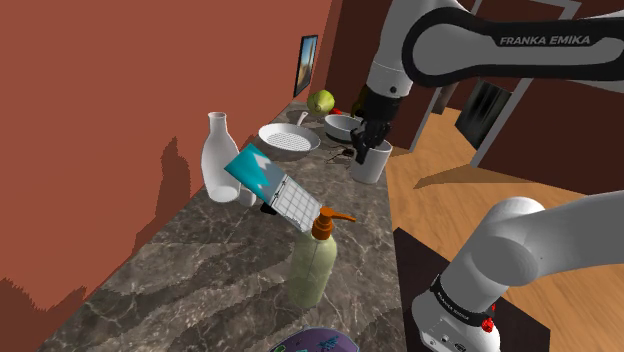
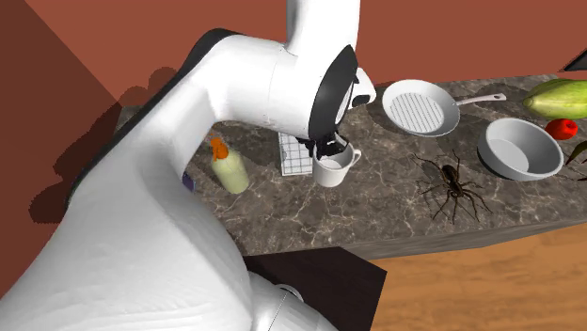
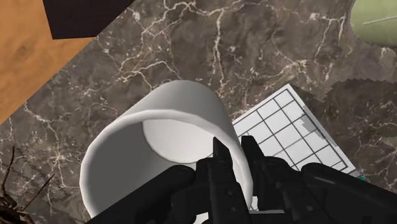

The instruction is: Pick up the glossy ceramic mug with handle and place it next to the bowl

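Observation:
A plain white mug (image 1: 372, 163) with a handle stands over the dark marble counter (image 1: 200, 270), beside a gridded box. My black gripper (image 1: 370, 132) comes down from above and is shut on the mug's rim. In the wrist view the fingers (image 3: 219, 153) clasp the mug's (image 3: 159, 149) wall, one inside and one outside. From the second exterior view the mug (image 2: 336, 169) sits under the gripper (image 2: 328, 147), its handle toward the white bowl (image 2: 519, 149) far to the right. Whether the mug touches the counter I cannot tell. The bowl (image 1: 342, 125) lies just behind the mug in the shoulder view.
A large spider (image 2: 452, 184) lies between mug and bowl. A grid-bottomed pan (image 2: 420, 108), a teal and white box (image 1: 272, 188), a white vase (image 1: 220, 158), an orange-capped soap bottle (image 1: 315, 262) and a green fruit (image 1: 321, 101) share the counter. The counter edge drops to wooden floor (image 2: 489, 291).

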`<state>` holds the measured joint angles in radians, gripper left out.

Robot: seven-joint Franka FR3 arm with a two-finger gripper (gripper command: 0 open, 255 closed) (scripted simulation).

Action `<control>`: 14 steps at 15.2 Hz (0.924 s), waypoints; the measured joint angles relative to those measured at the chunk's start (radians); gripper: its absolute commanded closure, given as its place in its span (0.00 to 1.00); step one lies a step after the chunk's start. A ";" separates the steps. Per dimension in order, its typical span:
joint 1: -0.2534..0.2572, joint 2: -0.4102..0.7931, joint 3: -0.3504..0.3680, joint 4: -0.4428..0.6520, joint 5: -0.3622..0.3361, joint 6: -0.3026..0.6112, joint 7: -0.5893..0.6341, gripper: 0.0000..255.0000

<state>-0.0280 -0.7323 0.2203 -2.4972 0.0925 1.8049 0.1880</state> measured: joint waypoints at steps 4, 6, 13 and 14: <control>-0.043 0.043 -0.070 0.020 -0.049 0.022 -0.082 1.00; -0.064 0.075 -0.104 0.040 -0.072 0.034 -0.122 1.00; -0.131 0.216 -0.222 0.135 -0.141 0.085 -0.265 1.00; -0.142 0.239 -0.242 0.145 -0.150 0.099 -0.289 1.00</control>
<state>-0.1695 -0.4930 -0.0218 -2.3523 -0.0571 1.9037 -0.1011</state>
